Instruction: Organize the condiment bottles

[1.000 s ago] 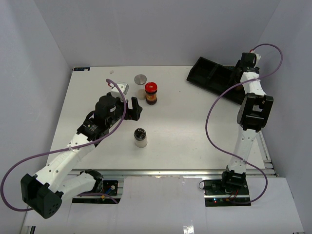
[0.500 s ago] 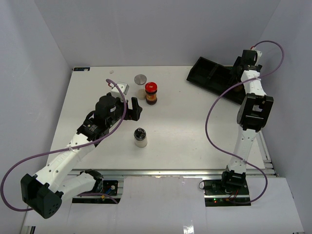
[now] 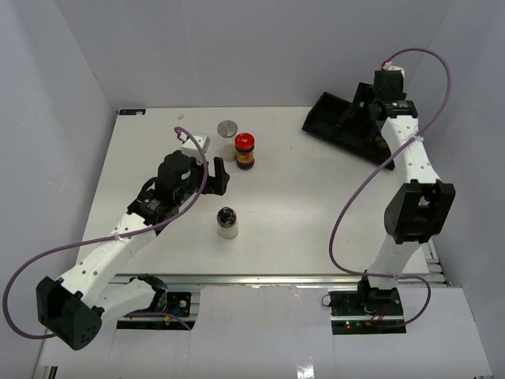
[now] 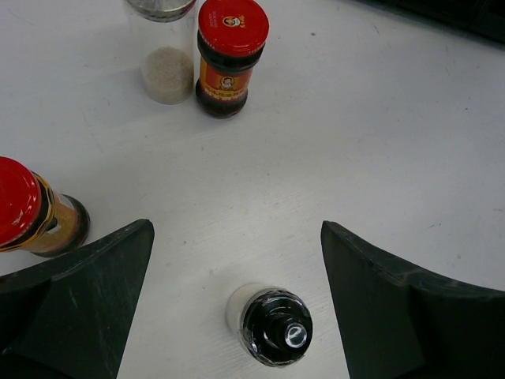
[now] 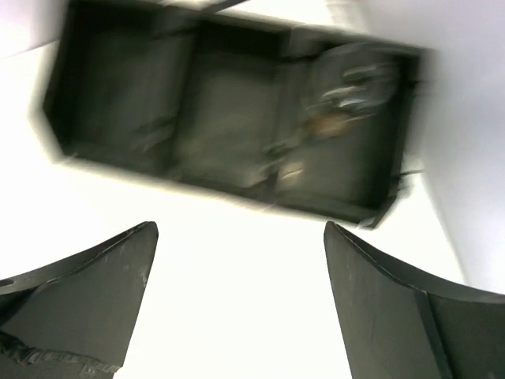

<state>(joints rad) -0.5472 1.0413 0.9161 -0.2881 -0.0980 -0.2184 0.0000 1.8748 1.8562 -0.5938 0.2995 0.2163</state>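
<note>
Three condiment bottles stand left of centre on the table: a clear jar with a flat grey lid (image 3: 227,129) (image 4: 163,47), a red-capped brown bottle (image 3: 245,150) (image 4: 229,55) and a black-topped pale shaker (image 3: 227,222) (image 4: 272,324). The left wrist view shows another red-capped bottle (image 4: 24,209) just outside the left finger. My left gripper (image 3: 215,175) (image 4: 237,233) hangs open above the table, and the black-topped shaker stands below its gap, untouched. My right gripper (image 3: 359,106) (image 5: 241,229) is open and empty over the black tray (image 3: 319,110) (image 5: 118,87). A blurred bottle (image 5: 347,91) sits in the tray's right compartment.
The tray lies slanted at the back right corner, close to the white side wall. The right arm's purple cable (image 3: 347,189) loops over the table's right side. The left arm stretches diagonally from the near left.
My right gripper has opened and lifted back from the tray, and its arm has swung up and left. The left arm has scarcely moved.
</note>
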